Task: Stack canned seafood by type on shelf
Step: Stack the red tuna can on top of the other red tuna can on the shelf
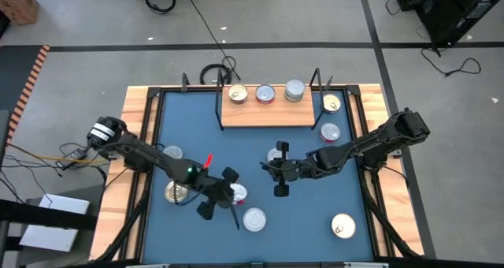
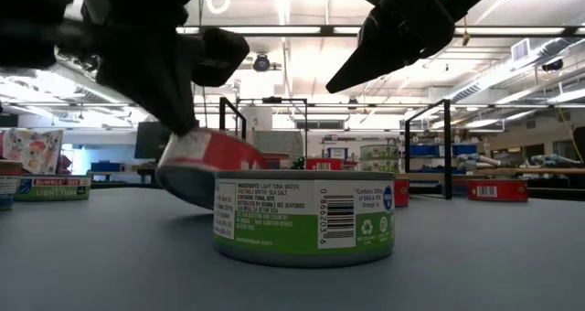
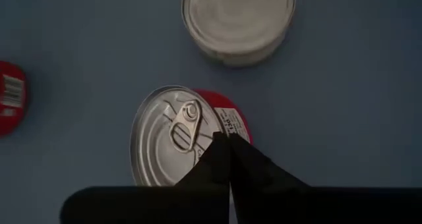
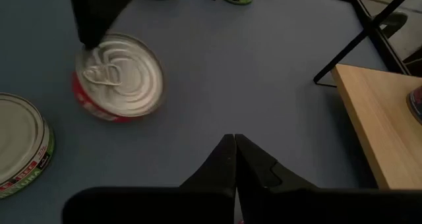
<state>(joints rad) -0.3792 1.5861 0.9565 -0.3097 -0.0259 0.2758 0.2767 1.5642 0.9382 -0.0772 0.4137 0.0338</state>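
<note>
Tins of seafood are mostly not stacked: your shelf [image 1: 268, 115] carries only four, the others lie around it, and the left gripper [image 1: 223, 195], closed, tilts a red-sided tin [image 3: 184, 137] below it.

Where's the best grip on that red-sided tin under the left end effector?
Grip the red-sided tin across its round side wall, coming from above. It sits tilted, one edge lifted off the table, with the left end effector touching its rim, so match that tilt.
</note>
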